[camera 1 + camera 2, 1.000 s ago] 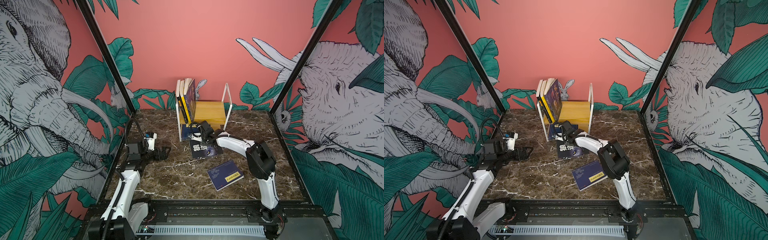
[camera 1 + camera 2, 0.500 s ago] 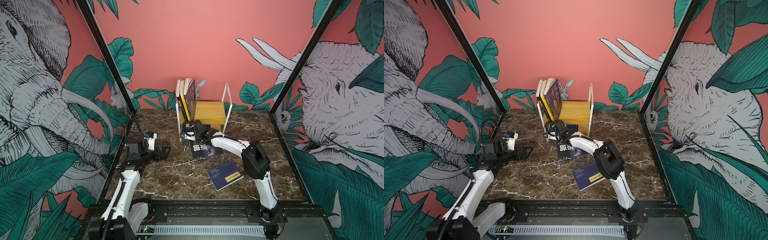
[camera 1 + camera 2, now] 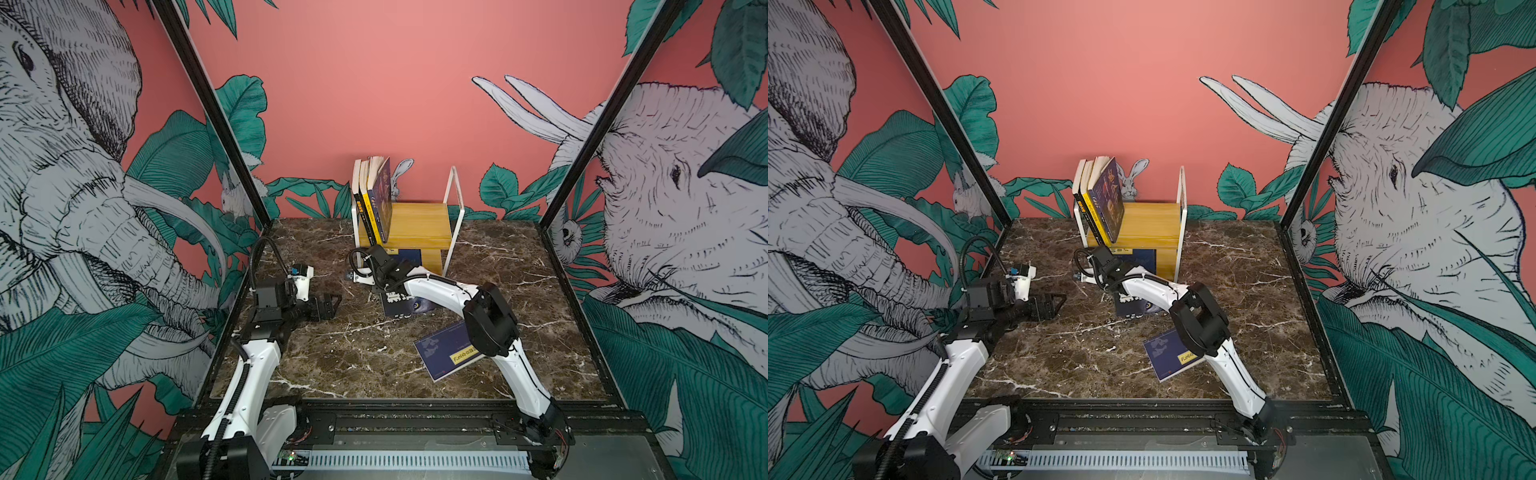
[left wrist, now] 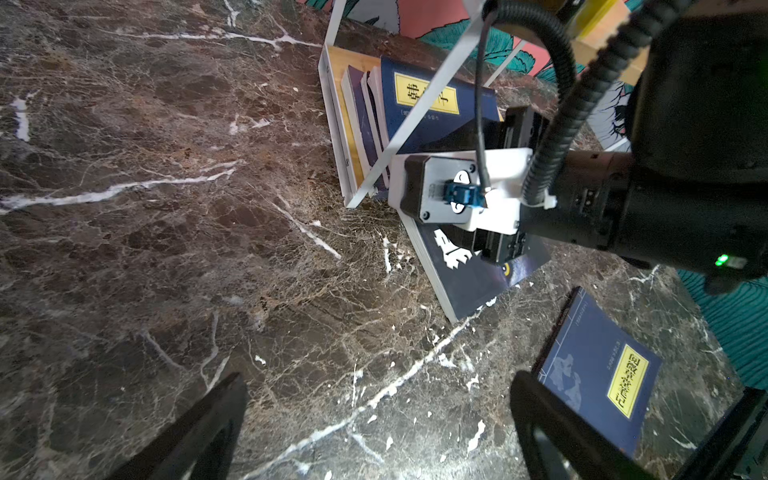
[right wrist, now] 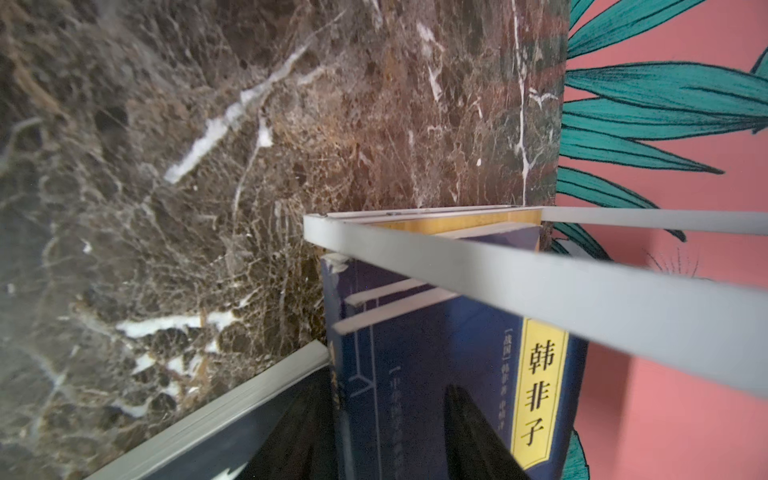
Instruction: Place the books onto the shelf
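The shelf (image 3: pixel 419 224) stands at the back with three books (image 3: pixel 374 195) leaning upright on its top board. On its lower board lies a navy book (image 5: pixel 436 353) with a yellow label. My right gripper (image 5: pixel 386 382) is open at that book's front edge, one finger over the cover and one beside the spine. A black book (image 3: pixel 405 303) with white characters lies on the marble under this gripper (image 3: pixel 376 255). Another navy book (image 3: pixel 440 353) lies nearer the front, partly under the right arm. My left gripper (image 4: pixel 378 382) hovers open over bare marble at the left (image 3: pixel 328 305).
The shelf's white loop frame (image 5: pixel 540 282) crosses close in front of the right wrist camera. More books (image 4: pixel 365 116) lie under the labelled navy one on the lower board. Black corner posts (image 3: pixel 216 124) and painted walls enclose the marble floor.
The right gripper has slid left along the front of the lower shelf, from near its middle to its left end. The left arm and the books on the marble have stayed put.
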`<state>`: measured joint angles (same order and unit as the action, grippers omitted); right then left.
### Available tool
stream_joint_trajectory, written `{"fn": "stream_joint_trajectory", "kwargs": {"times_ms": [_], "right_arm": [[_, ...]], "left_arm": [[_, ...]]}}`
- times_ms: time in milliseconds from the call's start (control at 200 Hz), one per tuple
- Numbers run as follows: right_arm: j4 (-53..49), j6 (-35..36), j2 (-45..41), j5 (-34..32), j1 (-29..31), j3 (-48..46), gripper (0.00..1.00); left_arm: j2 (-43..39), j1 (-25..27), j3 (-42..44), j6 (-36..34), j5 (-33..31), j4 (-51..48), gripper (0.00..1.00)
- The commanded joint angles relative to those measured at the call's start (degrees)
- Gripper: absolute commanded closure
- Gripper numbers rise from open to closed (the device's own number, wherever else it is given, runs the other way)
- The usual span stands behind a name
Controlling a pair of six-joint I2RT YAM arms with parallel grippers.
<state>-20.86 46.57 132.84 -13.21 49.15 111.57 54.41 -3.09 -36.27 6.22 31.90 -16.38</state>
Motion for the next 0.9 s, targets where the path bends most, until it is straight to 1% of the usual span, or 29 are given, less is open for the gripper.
{"fn": "stream_joint_trajectory", "kwargs": {"times_ms": [0, 315, 455, 770, 895], "right_arm": [[0.1, -1.0, 0.5, 0.4, 0.1, 1.5, 0.55], [-0.1, -0.9, 1.4, -0.8, -0.1, 2.2, 0.58], [0.3, -0.8, 1.4, -0.6, -0.2, 2.2, 0.61], [-0.1, -0.9, 1.7, -0.6, -0.5, 3.0, 0.63], [0.2, -0.9, 1.4, 0.4, -0.6, 2.8, 0.63]], "left_arm": [[-0.3, -0.4, 0.8, -0.3, 0.4, 0.6, 0.01], [-0.3, -0.5, 0.7, -0.3, 0.6, 0.3, 0.01], [-0.5, -0.4, 1.0, -0.3, 0.4, 0.6, 0.01], [-0.5, -0.5, 0.8, -0.3, 0.5, 0.4, 0.01], [-0.4, -0.4, 1.0, -0.4, 0.4, 0.5, 0.01]]}}
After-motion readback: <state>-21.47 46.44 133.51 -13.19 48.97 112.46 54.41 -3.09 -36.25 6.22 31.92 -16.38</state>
